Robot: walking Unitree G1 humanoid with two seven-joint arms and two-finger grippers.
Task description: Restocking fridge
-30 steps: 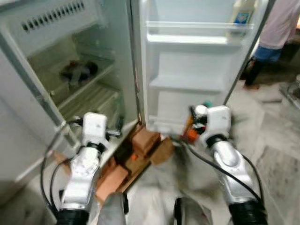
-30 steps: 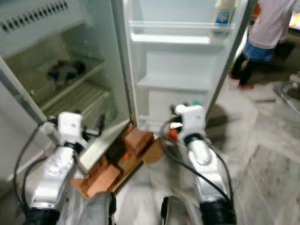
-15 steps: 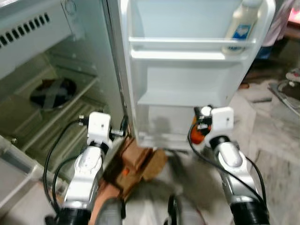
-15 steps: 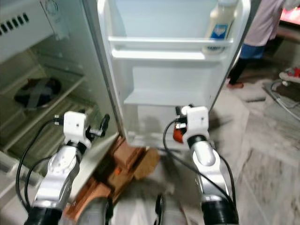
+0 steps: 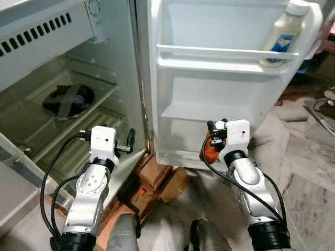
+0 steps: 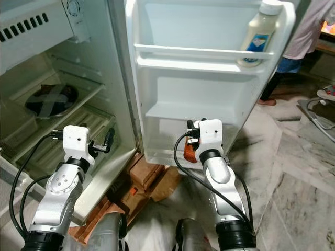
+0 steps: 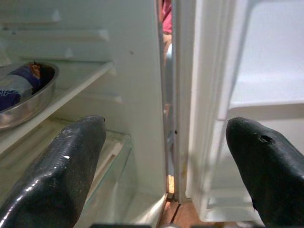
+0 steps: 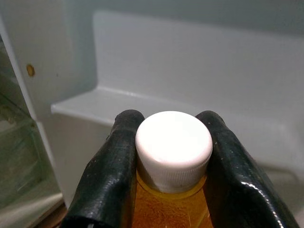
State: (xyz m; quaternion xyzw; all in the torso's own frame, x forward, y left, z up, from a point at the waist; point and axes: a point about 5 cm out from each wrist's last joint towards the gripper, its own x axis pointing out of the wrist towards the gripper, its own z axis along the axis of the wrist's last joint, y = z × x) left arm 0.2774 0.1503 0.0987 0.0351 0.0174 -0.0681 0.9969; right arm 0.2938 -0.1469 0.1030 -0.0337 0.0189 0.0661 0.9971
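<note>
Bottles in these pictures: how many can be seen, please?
2. A white bottle stands on the top shelf of the fridge door. An orange bottle with a white cap is held in the right gripper, low before the door. Others may be hidden.

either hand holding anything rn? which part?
The right hand grips an orange bottle at the neck, its fingers pinched on both sides just under the white cap. The left hand is open, holding nothing.
</note>
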